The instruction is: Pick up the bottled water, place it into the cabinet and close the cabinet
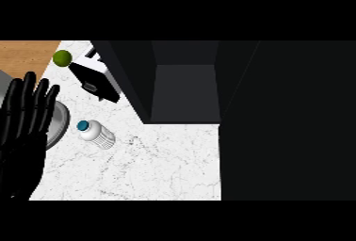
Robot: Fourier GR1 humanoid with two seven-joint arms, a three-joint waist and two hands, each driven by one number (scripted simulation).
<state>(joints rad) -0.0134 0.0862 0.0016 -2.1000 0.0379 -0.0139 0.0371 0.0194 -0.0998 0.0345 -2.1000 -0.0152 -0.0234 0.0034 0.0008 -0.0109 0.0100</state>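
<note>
Counter (167, 164): white, marbled with grey veins, seen from steeply above.

Left hand (21, 141): noted at the view's left edge, black, fingers straight, slightly spread and pointing up the frame. Nothing is held and nothing is touched by the fingertips. It is resting. The right hand is not seen anywhere.

Bottle of water (96, 133): found on the counter just right of the left hand, apart from it. A clear ribbed body and a blue cap are made out, the cap turned towards the upper left. Whether it stands upright or lies tipped cannot be told from this angle. Bare counter is seen around it on the right and below.

Cabinet (184, 84): dark, placed at the upper middle, up and to the right of the bottle and well apart from it. Its grey inside is exposed, so it is recorded as open; nothing is seen within. A broad dark area (288, 122) is taken up by the whole right side of the view (possibly the door, but this cannot be confirmed).

Other items: a green lime (62, 57) at the upper left, beside a strip of wooden surface (24, 54); a black and white box (94, 75) just below the lime, against the cabinet's left side; a grey round dish (61, 120) partly hidden behind the left hand's fingers, near the bottle.
</note>
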